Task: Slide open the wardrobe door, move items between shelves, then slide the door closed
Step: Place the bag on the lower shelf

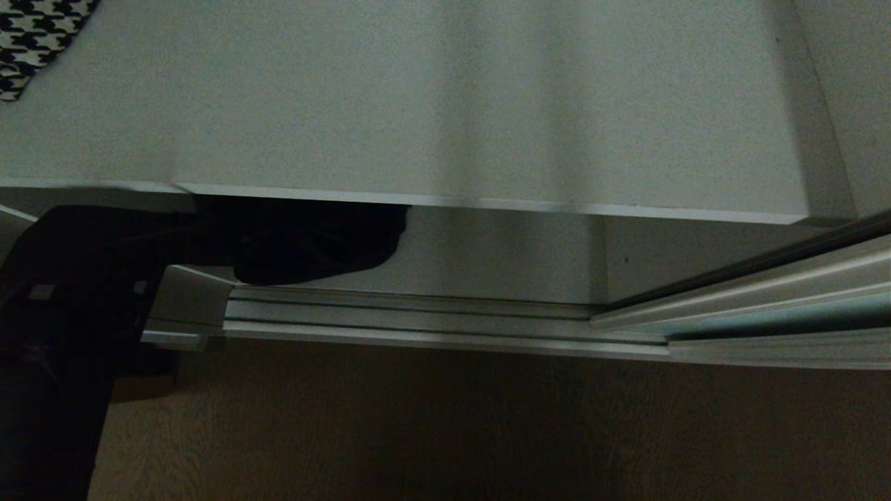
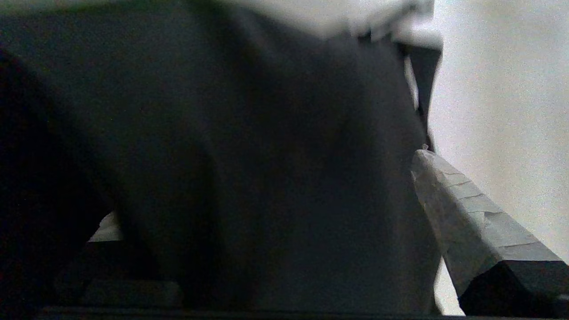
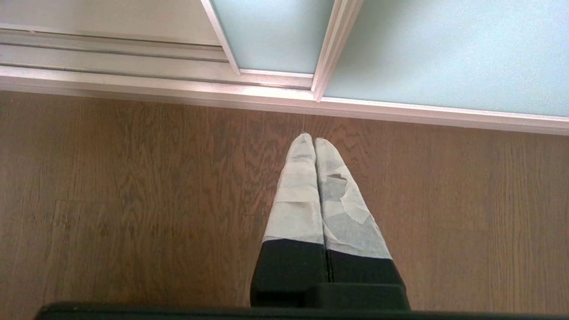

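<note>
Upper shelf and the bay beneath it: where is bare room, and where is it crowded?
The upper shelf is bare except a houndstooth cloth at its far left. Below, the bay is free right of the black bag; the left is crowded by the bag and the left gripper.

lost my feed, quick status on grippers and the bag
Left gripper open around black bag under the shelf. Right gripper shut, parked over the floor by the door. Nothing blocking.

A bag (image 1: 313,240) sits under a shelf (image 1: 418,104), on the left, behind the floor track (image 1: 418,320)
</note>
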